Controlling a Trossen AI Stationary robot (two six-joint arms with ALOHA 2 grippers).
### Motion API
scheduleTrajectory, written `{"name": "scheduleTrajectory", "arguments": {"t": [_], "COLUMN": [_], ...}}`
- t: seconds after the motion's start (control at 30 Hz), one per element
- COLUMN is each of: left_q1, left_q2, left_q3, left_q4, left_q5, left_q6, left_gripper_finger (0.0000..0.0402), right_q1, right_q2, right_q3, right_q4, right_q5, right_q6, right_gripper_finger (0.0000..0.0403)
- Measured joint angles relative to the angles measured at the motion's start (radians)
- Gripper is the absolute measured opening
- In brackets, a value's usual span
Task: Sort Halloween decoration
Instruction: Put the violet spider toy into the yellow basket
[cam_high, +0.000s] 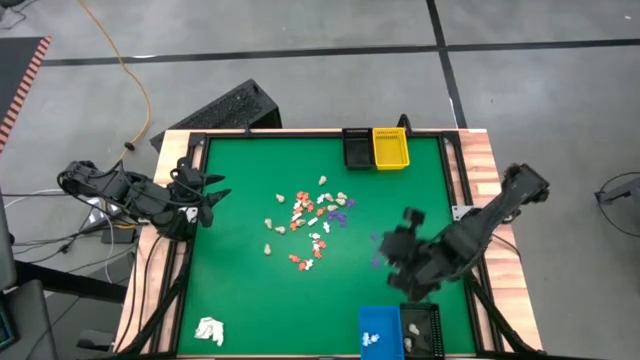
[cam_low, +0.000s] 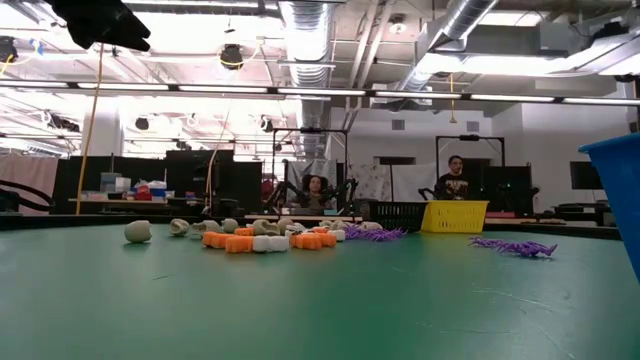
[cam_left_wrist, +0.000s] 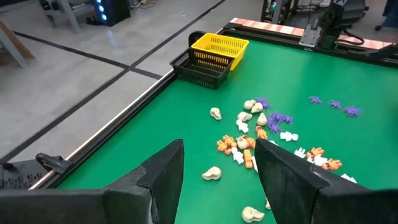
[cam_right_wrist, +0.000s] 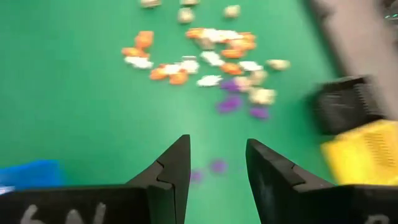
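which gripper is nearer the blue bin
Right. The right gripper hovers over the green mat, a little way from the blue bin at the table's near edge; the left gripper waits far across at the left side.

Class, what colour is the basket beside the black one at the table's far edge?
Yellow: the basket shows best in the left wrist view, touching the black basket.
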Motion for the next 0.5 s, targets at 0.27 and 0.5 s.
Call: {"name": "scheduleTrajectory", "arguments": {"t": [0.27,0.5], "left_q1": [0.0,0.0], "left_q2": [0.0,0.0], "left_q3": [0.0,0.0], "left_q4": [0.0,0.0], "left_q5": [-0.001,-0.03], "left_q6": [0.0,0.001], "left_gripper_finger": [0.0189,0.0189], "right_q1": [-0.091,-0.139], "right_q2": [-0.203,-0.387], "right_q3": [-0.267,-0.658], "right_q4": [0.057,0.462], "right_q5": [0.036,0.032], "right_q6": [-0.002,-0.082], "right_gripper_finger": [0.0151,0.0159]}}
